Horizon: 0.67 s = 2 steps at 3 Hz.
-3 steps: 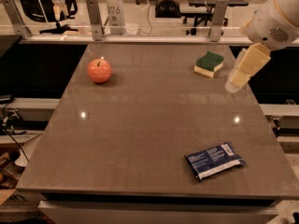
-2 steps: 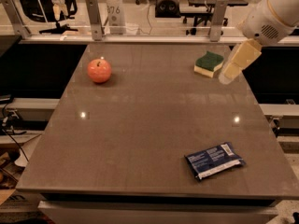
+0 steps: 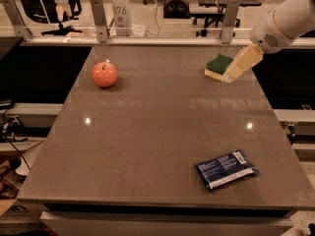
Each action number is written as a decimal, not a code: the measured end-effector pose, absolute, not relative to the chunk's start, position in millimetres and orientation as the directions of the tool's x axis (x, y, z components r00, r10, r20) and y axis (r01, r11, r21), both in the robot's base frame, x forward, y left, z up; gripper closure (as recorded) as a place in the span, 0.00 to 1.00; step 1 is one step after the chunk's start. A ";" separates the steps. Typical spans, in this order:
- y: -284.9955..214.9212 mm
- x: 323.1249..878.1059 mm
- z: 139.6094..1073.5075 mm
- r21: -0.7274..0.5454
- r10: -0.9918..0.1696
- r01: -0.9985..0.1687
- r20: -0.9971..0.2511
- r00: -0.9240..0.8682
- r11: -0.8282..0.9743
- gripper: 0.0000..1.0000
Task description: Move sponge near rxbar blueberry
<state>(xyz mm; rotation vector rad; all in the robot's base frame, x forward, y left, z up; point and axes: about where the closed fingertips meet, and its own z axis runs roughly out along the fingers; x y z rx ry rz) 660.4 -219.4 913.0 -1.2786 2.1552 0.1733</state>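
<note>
Pincer (image 3: 230,75) sits against the sponge (image 3: 215,64) near the far right corner of the glossy brown table (image 3: 147,132), grip state indiscernible; an office chair (image 3: 176,6) stands behind.

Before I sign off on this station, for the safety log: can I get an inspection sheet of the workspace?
Surface: table, brown and glossy, with two light glints.
Job's things: sponge at the far right, green side up; bar flat near the front right, well apart from the sponge.
Clutter: apple at the far left.
Grippers: claw at the sponge's right edge, over the table's far right; contact unclear.
Cables: dark cables low on the left, beside the table.
Surroundings: rail with posts along the far edge.
</note>
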 end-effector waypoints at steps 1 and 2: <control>-227.1 688.2 890.1 -0.178 -0.705 -0.804 -0.610 -0.362 0.567 0.00; -231.1 715.5 870.7 -0.158 -0.670 -0.790 -0.642 -0.374 0.593 0.00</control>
